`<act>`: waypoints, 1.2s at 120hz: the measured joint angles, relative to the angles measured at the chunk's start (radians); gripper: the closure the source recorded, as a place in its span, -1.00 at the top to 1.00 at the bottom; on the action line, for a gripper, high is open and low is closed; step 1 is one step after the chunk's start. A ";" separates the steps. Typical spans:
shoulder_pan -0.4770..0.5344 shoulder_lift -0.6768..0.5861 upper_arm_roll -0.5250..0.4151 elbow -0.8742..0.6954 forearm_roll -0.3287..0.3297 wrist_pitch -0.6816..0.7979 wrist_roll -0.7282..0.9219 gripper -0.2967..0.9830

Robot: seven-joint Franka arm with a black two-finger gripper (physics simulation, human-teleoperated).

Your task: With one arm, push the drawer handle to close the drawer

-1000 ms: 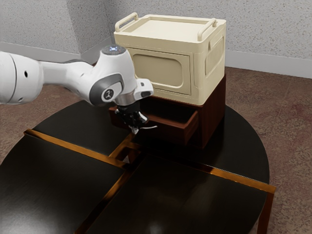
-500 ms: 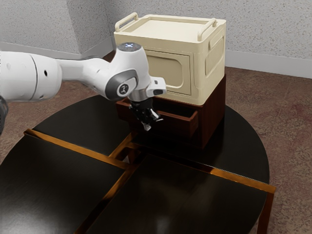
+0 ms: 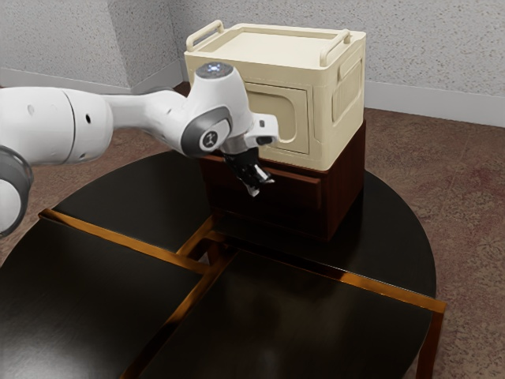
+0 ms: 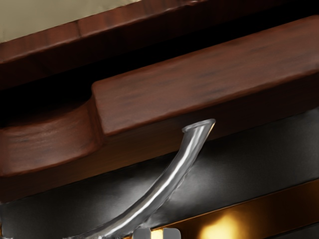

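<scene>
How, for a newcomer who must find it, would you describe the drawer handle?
Beneath the big cream box sits a red-brown wooden cabinet. On the front of its drawer is the handle, a slim curved bar. Shiny silver metal sets it apart from the wood and the box's cream handles.

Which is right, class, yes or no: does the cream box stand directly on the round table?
No, the cream box stands on the reddish-brown cabinet, which rests on the table.

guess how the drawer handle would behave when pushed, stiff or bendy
The drawer handle looks stiff, judging by its metallic sheen. Its smooth, rounded surface may be slippery. It probably won't roll, as its flared end appears fixed to the drawer front.
</scene>
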 joint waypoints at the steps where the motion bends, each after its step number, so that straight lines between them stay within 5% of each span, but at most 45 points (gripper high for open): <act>1: 0.000 0.000 0.000 0.001 0.001 0.001 0.001 -0.67; 83: -0.031 0.044 0.053 0.064 0.035 0.027 0.042 -0.72; 109: -0.018 -0.212 0.032 -0.195 0.005 -0.100 -0.012 -0.69; 126: 0.005 -0.398 -0.021 -0.387 -0.041 -0.151 -0.071 -0.30; 144: -0.001 -0.444 -0.044 -0.442 -0.093 -0.195 -0.132 0.12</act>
